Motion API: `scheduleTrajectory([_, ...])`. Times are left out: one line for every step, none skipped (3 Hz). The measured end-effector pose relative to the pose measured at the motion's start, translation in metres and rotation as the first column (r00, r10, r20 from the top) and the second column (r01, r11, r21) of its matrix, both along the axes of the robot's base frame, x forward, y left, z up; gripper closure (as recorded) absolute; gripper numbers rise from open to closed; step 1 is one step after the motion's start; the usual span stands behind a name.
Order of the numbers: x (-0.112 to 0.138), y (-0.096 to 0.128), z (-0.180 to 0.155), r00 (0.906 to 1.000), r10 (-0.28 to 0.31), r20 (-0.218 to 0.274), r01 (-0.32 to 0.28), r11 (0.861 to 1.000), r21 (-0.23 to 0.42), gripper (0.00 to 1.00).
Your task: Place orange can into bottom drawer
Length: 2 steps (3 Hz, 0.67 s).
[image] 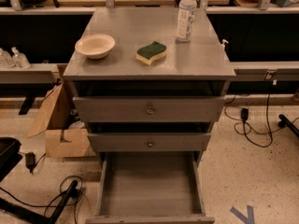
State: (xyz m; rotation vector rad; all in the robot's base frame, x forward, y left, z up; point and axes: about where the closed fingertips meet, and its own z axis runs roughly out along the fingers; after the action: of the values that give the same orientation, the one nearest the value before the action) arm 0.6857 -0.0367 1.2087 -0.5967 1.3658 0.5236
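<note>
The bottom drawer [149, 188] of the grey metal cabinet stands pulled out toward me, and its tray floor is bare. The two upper drawers with round knobs [149, 110] are shut. The orange can is out of view. My gripper and arm are out of view too.
On the cabinet top [131, 55] stand a clear water bottle [187, 14] at the back right, a cream bowl [95, 45] at the left and a green-and-yellow sponge [151, 53] in the middle. A cardboard box [58, 125] and cables [56, 199] lie on the floor at left.
</note>
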Motion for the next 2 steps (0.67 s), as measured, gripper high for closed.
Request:
scheduleTrajectory([-0.062, 0.028, -0.109, 0.9718, 0.163, -0.171, -0.168, 0.986, -0.018, 1.0])
scheduleTrajectory([-0.091, 0.028, -0.214, 0.9249, 0.212, -0.316, -0.231, 0.973, -0.023, 1.0])
